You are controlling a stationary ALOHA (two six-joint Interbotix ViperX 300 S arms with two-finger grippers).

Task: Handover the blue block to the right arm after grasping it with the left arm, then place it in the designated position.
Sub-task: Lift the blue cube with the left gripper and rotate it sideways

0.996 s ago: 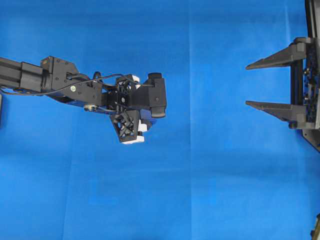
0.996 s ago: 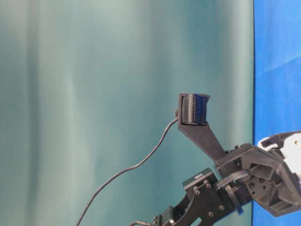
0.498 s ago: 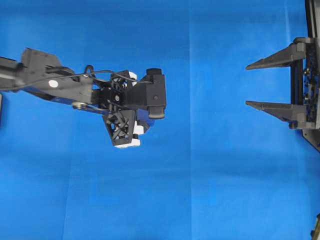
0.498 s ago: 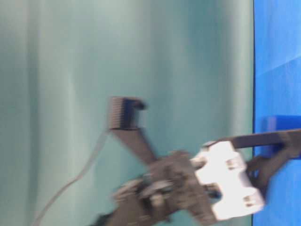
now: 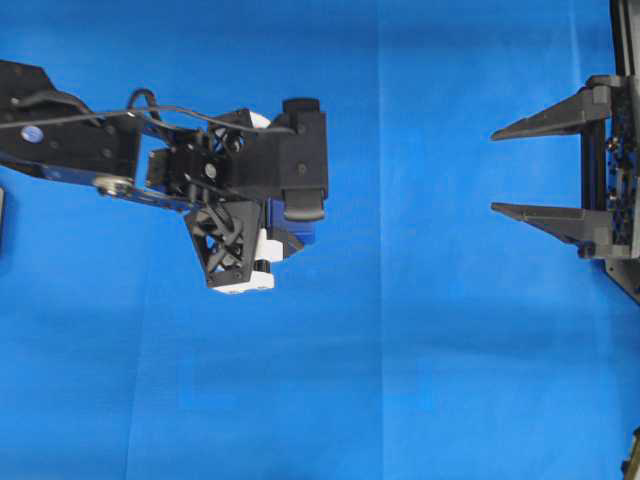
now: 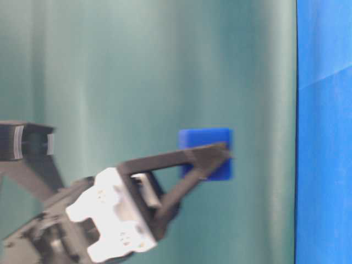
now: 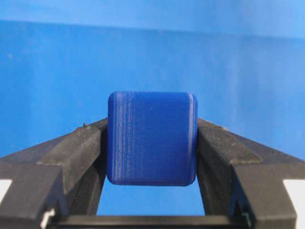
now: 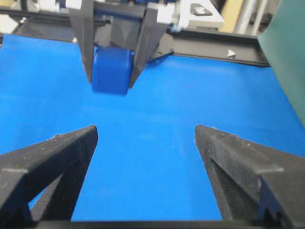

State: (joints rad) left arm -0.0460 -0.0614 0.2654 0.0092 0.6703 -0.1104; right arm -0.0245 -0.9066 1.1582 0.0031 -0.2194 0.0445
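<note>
The blue block [image 7: 151, 138] is clamped between the two black fingers of my left gripper [image 7: 151, 125], which is shut on it. In the table-level view the block [image 6: 206, 148] hangs clear of the blue cloth, held at the fingertips of the left gripper [image 6: 220, 157]. In the overhead view the left gripper [image 5: 255, 215] points down at left of centre and hides part of the block. My right gripper [image 5: 495, 170] is open and empty at the right edge. In the right wrist view the block [image 8: 112, 70] is ahead and to the left of the open right gripper [image 8: 145, 131].
A blue cloth [image 5: 420, 350] covers the table. A black frame rail [image 8: 214, 45] runs along the far side in the right wrist view. A green backdrop [image 6: 110, 82] stands behind the table.
The left arm has risen with the block shut in its fingers and shifted a little left in the overhead view. The right gripper has not moved.
</note>
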